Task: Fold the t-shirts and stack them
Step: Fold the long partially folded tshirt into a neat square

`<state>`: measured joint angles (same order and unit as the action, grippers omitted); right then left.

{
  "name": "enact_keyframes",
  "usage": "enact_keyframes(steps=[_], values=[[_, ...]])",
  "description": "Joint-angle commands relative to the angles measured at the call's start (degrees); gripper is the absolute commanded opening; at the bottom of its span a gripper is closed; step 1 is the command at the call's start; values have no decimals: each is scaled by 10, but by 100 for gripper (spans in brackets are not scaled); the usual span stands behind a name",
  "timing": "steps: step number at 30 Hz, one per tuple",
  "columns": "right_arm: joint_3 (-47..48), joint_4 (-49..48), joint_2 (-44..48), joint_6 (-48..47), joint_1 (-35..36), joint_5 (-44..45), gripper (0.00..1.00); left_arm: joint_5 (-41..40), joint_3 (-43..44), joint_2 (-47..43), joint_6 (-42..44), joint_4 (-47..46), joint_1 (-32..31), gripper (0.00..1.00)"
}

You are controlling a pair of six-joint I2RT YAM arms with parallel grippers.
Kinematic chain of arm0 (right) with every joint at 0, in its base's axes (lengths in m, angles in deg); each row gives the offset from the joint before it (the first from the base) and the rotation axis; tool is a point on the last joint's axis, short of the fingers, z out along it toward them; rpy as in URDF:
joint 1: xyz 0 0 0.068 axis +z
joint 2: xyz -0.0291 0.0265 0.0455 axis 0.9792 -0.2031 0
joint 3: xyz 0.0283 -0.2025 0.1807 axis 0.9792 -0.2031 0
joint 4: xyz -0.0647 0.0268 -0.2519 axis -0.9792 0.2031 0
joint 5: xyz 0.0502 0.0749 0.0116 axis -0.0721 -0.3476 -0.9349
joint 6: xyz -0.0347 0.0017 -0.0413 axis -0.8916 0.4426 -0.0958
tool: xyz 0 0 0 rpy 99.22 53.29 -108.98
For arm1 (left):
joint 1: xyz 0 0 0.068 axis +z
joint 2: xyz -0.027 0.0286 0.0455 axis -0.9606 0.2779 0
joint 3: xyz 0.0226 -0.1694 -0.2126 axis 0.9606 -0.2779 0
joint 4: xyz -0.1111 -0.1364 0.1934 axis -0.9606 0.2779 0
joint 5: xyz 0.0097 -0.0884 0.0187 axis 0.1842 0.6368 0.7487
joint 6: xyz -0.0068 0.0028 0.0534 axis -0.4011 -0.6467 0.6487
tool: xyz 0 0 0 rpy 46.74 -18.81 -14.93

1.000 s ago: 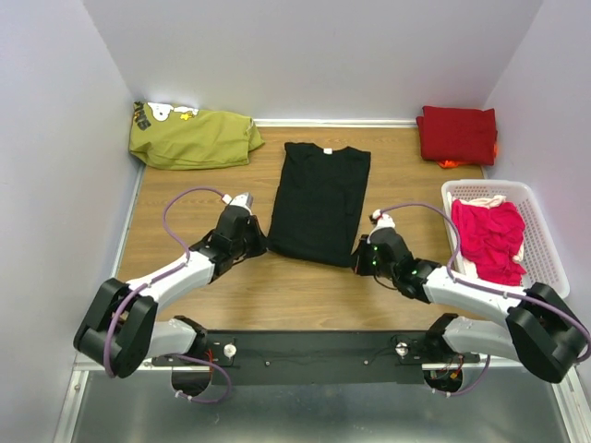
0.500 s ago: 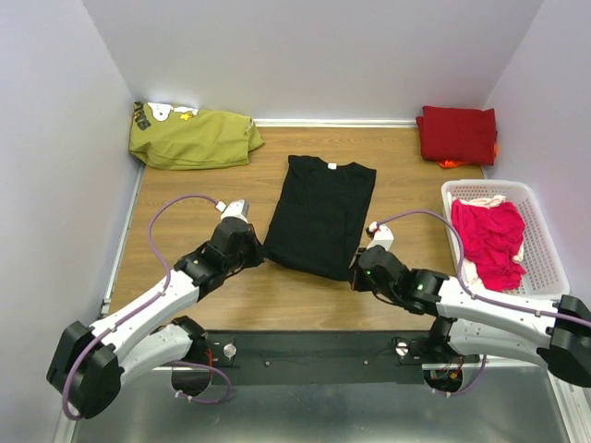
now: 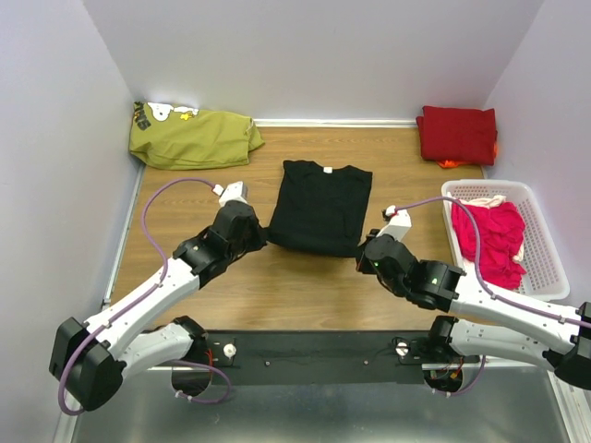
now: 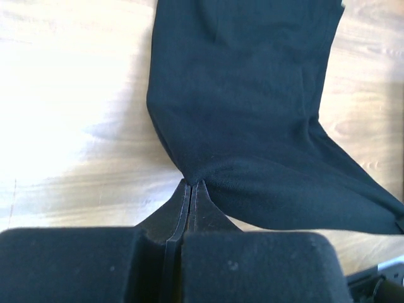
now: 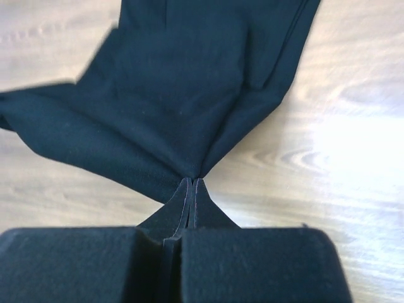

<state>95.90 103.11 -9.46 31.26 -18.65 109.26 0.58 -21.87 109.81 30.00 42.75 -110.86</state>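
The black t-shirt [image 3: 320,205] lies mid-table, sides folded in, collar toward the back wall. My left gripper [image 3: 262,236] is shut on its near left hem corner [image 4: 192,178]. My right gripper [image 3: 364,251] is shut on its near right hem corner [image 5: 192,175]. Both corners are lifted, so the bottom edge sags between them. The dark red t-shirt [image 3: 456,135] lies folded at the back right. Bright pink t-shirts [image 3: 489,239] are heaped in the white basket [image 3: 547,247]. The black shirt's print is hidden.
An olive-green shirt [image 3: 195,138] with a cartoon print lies bunched at the back left corner. The basket stands at the right edge beside my right arm. White walls close in the wooden table [image 3: 277,291] on three sides.
Both grippers have lifted the black shirt's bottom hem. The shirt now looks shorter. Both arms have risen.
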Motion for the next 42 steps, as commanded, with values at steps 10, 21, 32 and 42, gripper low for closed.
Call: enact_keyframes(steps=[10,21,32,42], values=[[96,47,-51,-58,0,217,1,-116,191,180,69,-11,-3,0],[132,-37,-118,-120,-119,196,1,-156,329,314,108,-9,-2,0],[182,-184,-268,-222,-273,40,1,-153,480,480,134,-1,19,0],[260,-279,-444,-264,-348,-57,1,-146,568,591,137,2,54,0]])
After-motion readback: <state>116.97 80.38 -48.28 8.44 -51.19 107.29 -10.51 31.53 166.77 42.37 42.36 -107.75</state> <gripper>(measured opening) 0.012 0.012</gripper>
